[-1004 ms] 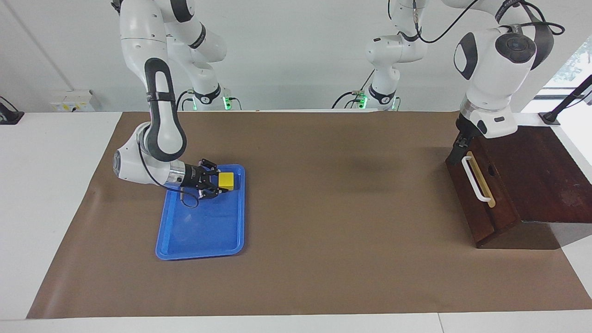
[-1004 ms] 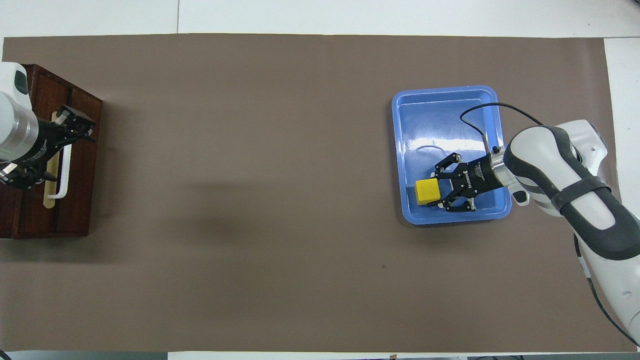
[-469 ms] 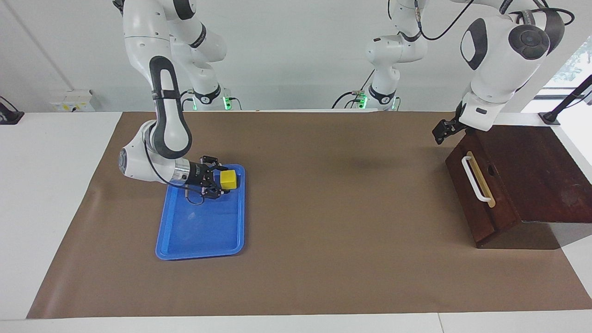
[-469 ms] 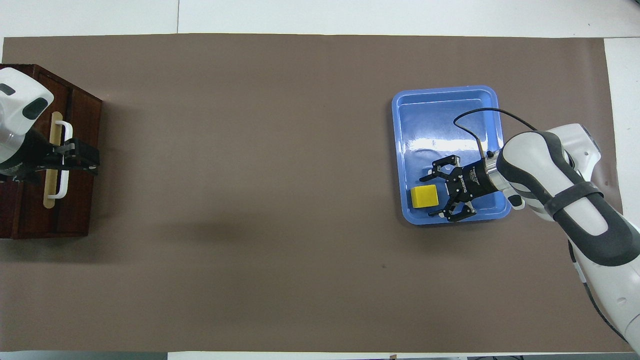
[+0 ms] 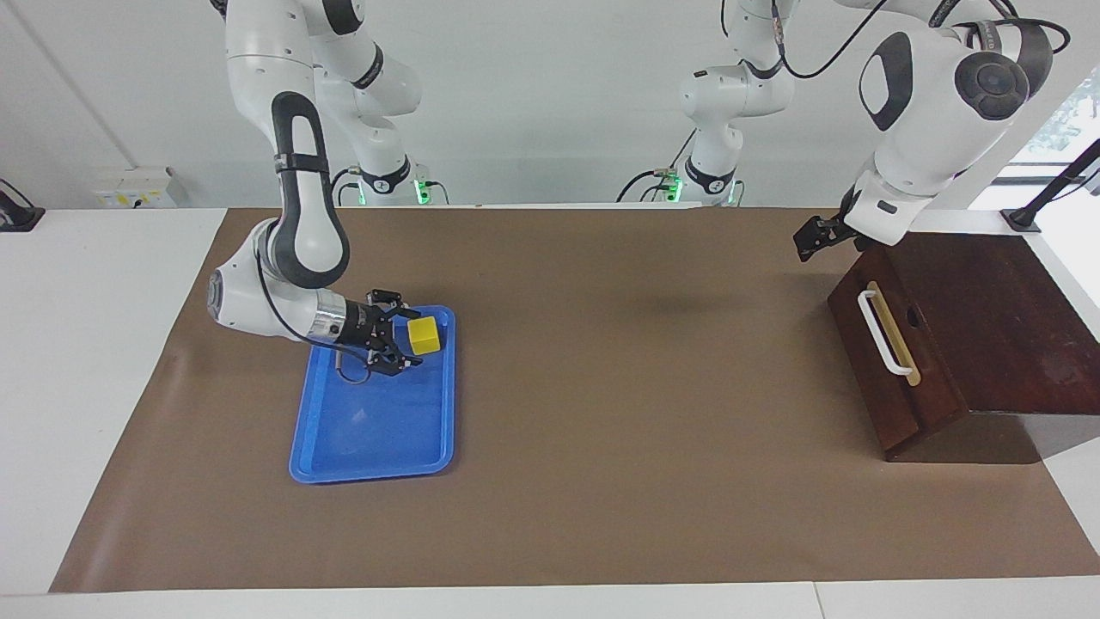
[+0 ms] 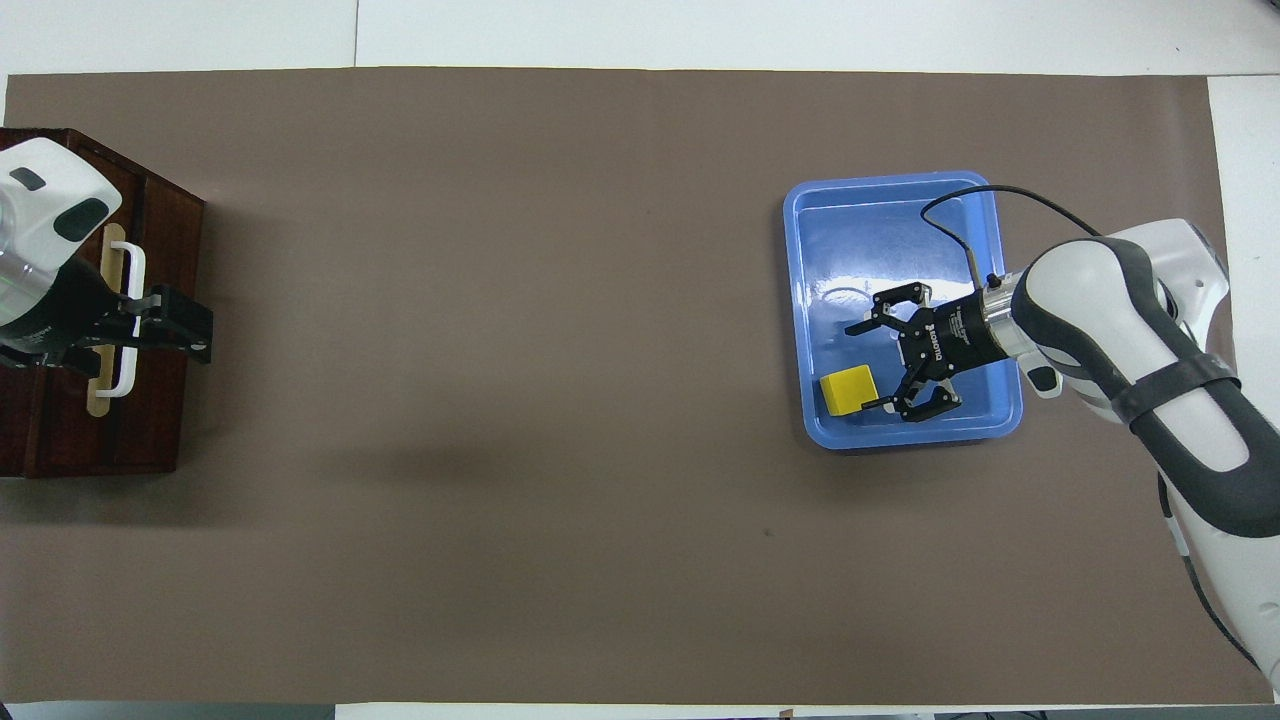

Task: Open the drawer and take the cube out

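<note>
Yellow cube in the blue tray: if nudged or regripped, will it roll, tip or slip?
The small solid yellow cube has flat faces and sits squat, so it should slide, not roll or tip. The flat blue plastic tray looks glossy, so it would probably skid easily. Its raised rim would likely stop it.

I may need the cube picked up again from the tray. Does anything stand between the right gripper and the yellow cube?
Nothing visible does. The right gripper is open over the blue tray, right beside the cube, which lies in the tray.

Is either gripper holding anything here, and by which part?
Nothing is held. The right gripper is open beside the cube in the tray; the left gripper is open, empty.
</note>
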`<state>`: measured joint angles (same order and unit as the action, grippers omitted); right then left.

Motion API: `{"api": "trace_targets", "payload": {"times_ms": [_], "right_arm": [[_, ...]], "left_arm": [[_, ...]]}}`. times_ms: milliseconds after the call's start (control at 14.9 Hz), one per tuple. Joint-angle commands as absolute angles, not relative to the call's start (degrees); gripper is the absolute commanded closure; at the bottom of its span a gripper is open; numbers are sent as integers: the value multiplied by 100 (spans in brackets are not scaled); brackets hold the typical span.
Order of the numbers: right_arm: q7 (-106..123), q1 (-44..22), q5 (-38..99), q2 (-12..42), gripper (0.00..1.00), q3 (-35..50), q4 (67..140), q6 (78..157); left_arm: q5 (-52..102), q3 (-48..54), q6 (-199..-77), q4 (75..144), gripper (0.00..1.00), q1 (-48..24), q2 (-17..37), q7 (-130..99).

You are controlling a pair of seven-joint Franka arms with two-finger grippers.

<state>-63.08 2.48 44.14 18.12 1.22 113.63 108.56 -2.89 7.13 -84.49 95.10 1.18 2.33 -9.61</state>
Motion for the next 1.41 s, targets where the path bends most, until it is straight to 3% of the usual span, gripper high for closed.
{"api": "trace_targets", "payload": {"times_ms": [0,134,602,1205,1339], "right_arm": [[-6600,246,4001,1679,0,123,10839,10495],[-6505,263,3405,1443,0,141,10619,10372],[-4319,255,1620,1152,0,184,9282,8825],[637,255,168,265,0,229,9237,9254],[896,290,-17,71,0,237,9237,9168]], "left_arm": [[-211,668,-8121,9334,0,44,281,-765],[-202,677,-8147,9395,0,44,255,-712],[-211,466,-8121,9325,0,114,106,-466],[-211,483,-8323,9527,0,44,-88,-475],[-211,483,-8315,9527,0,44,-97,-466]]}}
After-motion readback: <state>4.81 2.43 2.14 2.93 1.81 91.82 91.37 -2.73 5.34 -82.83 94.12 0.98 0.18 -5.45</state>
